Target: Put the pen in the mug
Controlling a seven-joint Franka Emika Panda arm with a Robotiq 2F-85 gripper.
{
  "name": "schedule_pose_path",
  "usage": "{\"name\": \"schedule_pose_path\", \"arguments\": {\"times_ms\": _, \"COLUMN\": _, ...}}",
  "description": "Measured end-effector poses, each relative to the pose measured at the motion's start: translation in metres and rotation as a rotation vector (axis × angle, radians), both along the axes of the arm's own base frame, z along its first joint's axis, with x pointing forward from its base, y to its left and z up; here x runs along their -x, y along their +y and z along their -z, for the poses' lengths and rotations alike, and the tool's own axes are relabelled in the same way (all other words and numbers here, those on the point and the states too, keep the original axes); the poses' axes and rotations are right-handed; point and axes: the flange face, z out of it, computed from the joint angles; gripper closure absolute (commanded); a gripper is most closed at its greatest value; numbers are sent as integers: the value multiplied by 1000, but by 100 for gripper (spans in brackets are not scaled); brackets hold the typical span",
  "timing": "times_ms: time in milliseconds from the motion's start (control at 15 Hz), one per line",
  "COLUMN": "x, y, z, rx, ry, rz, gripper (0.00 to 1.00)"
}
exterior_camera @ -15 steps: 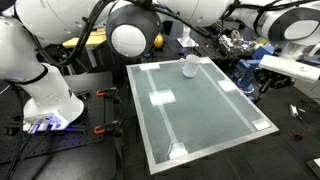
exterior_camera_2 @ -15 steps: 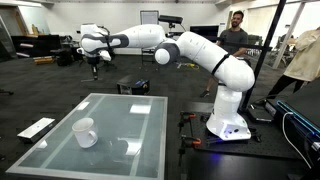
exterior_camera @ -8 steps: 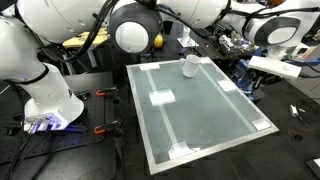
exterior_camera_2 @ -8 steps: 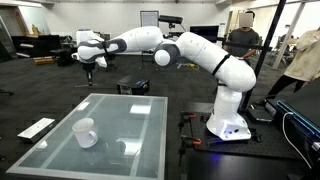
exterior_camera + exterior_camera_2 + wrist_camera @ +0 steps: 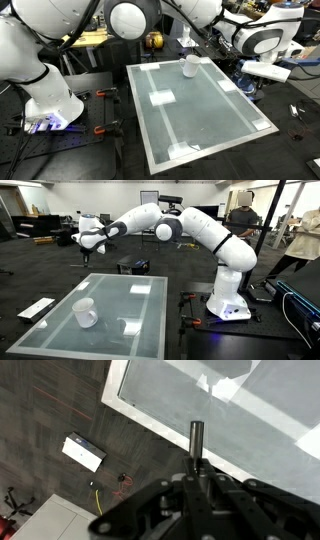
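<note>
**Scene at the moment of record.** The white Panda arm [image 5: 200, 230] reaches out horizontally from its base, well above floor level. The glass tabletop [image 5: 205, 115] stands beside the base, and white markings show through the glass at its corners. At the end of the arm, the fingers [image 5: 172, 490] are clenched on the pen [image 5: 197, 440]. The pen is a dark stick that projects straight out from between them. Seen from the wrist, it hangs over the tabletop's edge, with dark carpet and a flat white device [image 5: 82, 453] below. The mug [image 5: 189, 66] stands upright on the tabletop close to one edge, well apart from the pen.
</note>
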Motion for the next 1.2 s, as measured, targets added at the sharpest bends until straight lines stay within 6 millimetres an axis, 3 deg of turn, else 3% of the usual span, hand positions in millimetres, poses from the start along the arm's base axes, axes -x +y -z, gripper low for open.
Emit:
{"name": "schedule_pose_path", "arguments": {"times_ms": 267, "x": 11, "y": -3, "z": -8, "rx": 35, "ry": -65, "rz": 25, "gripper": 97}}
{"name": "schedule_pose_path", "arguments": {"times_ms": 667, "x": 36, "y": 13, "z": -16, "rx": 85, "ry": -156, "rz": -20, "gripper": 97}}
{"name": "schedule_pose_path", "arguments": {"times_ms": 733, "x": 43, "y": 15, "z": -15, "rx": 88, "ry": -163, "rz": -28, "gripper": 89}}
{"name": "schedule_pose_path", "arguments": {"times_ms": 1067, "x": 66, "y": 18, "z": -13, "rx": 82, "ry": -147, "rz": -28, "gripper": 89}}
{"name": "schedule_pose_path", "arguments": {"times_ms": 1133, "x": 66, "y": 18, "z": -14, "rx": 82, "ry": -146, "rz": -28, "gripper": 97}}
{"name": "schedule_pose_path", "arguments": {"times_ms": 1200, "x": 67, "y": 18, "z": -14, "rx": 82, "ry": -146, "rz": -28, "gripper": 97}}
